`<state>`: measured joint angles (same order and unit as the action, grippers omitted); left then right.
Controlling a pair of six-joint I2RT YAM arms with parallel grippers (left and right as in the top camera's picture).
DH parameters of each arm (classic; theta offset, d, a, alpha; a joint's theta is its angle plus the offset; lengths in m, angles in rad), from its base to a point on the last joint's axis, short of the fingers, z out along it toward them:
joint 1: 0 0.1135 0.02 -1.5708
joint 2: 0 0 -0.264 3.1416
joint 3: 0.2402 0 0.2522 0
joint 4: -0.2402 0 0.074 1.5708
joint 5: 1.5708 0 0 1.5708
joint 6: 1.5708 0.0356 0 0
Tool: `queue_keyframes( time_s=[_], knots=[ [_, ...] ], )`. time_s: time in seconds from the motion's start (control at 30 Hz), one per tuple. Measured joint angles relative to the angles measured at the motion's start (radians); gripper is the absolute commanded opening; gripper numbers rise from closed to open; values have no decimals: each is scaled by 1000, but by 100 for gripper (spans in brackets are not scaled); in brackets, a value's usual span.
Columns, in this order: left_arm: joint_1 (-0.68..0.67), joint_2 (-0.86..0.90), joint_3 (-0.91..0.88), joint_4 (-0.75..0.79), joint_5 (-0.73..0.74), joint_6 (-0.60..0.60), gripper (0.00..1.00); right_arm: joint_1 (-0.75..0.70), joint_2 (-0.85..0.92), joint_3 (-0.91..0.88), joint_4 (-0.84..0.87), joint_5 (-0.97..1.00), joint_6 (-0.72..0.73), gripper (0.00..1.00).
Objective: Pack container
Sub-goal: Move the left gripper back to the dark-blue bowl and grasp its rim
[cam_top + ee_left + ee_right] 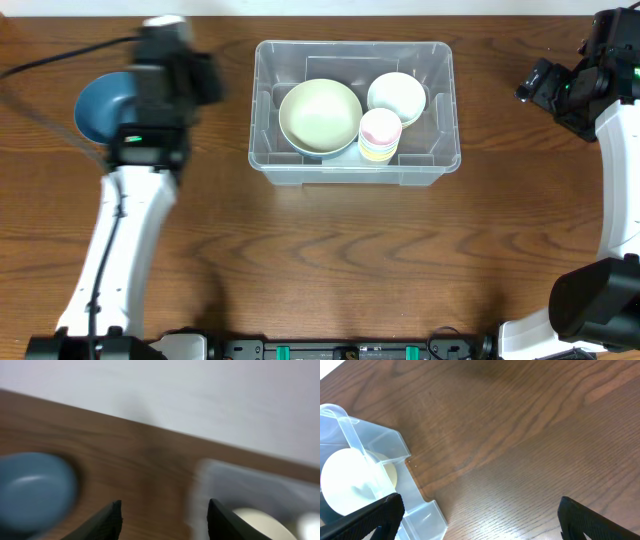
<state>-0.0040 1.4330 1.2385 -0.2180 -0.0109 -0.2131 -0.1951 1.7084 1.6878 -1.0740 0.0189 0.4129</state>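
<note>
Left tool (165, 522), jaws apart and empty, above table (140, 460): bowl (35, 492) at 9 o'clock, container (235, 482) at 3 o'clock; right tool (480, 522) likewise spread wide, empty.

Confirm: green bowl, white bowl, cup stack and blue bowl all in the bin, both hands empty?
No. The blue bowl sits outside the bin, on the table to its left: see the overhead view. Inside are the green bowl, white bowl and cup stack; left hand and right hand are empty.
</note>
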Motion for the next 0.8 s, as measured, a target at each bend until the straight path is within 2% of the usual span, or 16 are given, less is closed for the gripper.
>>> queue_keyframes(
  time_s=[0.13, 0.23, 0.53, 0.8],
  knots=[
    [136, 19, 4, -26, -7, -3, 60, 0, 0, 0, 0, 0, 0, 99],
    [182, 81, 4, -18, -8, -2, 60, 0, 0, 0, 0, 0, 0, 99],
    [189, 311, 4, 44, -4, 79, 60, 0, 0, 0, 0, 0, 0, 99],
    [190, 410, 4, 97, -80, 131, 60, 0, 0, 0, 0, 0, 0, 99]
  ],
)
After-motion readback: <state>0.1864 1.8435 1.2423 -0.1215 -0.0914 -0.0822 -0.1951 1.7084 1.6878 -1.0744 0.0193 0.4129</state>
